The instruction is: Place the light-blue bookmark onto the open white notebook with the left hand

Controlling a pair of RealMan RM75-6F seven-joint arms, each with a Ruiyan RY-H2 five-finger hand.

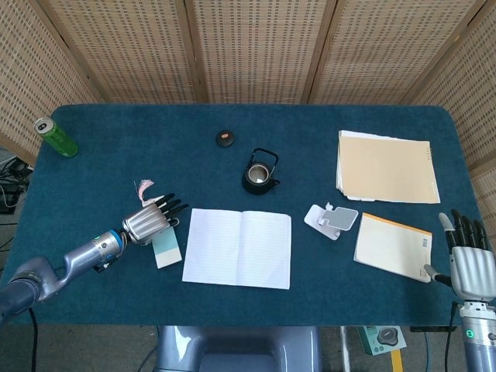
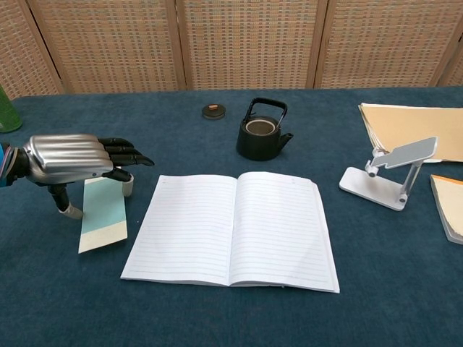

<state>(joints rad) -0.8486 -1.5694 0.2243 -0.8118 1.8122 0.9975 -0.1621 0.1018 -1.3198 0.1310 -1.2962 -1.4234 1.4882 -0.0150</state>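
The light-blue bookmark (image 1: pixel 165 249) (image 2: pixel 103 217), with a cream strip at its near end, lies just left of the open white notebook (image 1: pixel 237 248) (image 2: pixel 231 228). My left hand (image 1: pixel 147 219) (image 2: pixel 69 159) hovers palm-down over the bookmark's far end and hides it. Its thumb comes down on the left of the bookmark and a finger on the right, pinching it. The near end looks slightly raised off the cloth. My right hand (image 1: pixel 469 260) is at the table's near right corner with its fingers spread, holding nothing.
A black teapot (image 1: pixel 260 172) (image 2: pixel 262 130) and a small round lid (image 1: pixel 225 138) sit behind the notebook. To the right are a phone stand (image 1: pixel 332 220) (image 2: pixel 391 177), a paper stack (image 1: pixel 385 167) and an orange pad (image 1: pixel 393 246). Far left stands a green can (image 1: pixel 55 137). A pink tassel (image 1: pixel 144 186) lies beyond the left hand.
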